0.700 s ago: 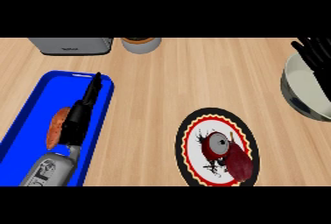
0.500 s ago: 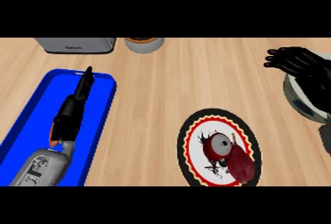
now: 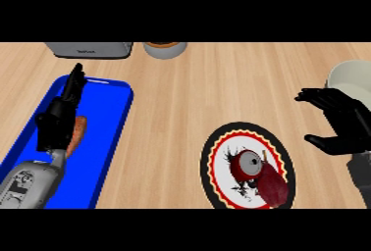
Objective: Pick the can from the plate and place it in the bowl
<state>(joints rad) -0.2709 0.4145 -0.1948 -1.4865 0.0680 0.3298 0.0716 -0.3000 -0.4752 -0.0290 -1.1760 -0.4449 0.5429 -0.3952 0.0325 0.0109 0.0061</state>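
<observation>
While the can (image 3: 255,169) lies on its side on the round plate (image 3: 214,147), its grey end facing up and to the right, the right hand (image 3: 342,123) hovers over bare wood to the plate's upper right. Its fingers are spread and only lightly bent, the thumb held apart below them, and it holds nothing. The can sits near the plate's middle, inside the red and black rim. Just behind the right hand, at the right edge of the view, the pale bowl (image 3: 349,77) shows only in part, cut off by the frame. Between plate and bowl the counter (image 3: 210,88) is open wood. At the left, the left hand (image 3: 62,115) rests over a blue tray (image 3: 116,127), fingers straight and pointing away, with an orange thing (image 3: 77,132) lying beside it in the tray. A wide strip of bare counter separates tray and plate. Along the far edge stand a grey toaster (image 3: 90,49) and a small round pot (image 3: 165,49).
</observation>
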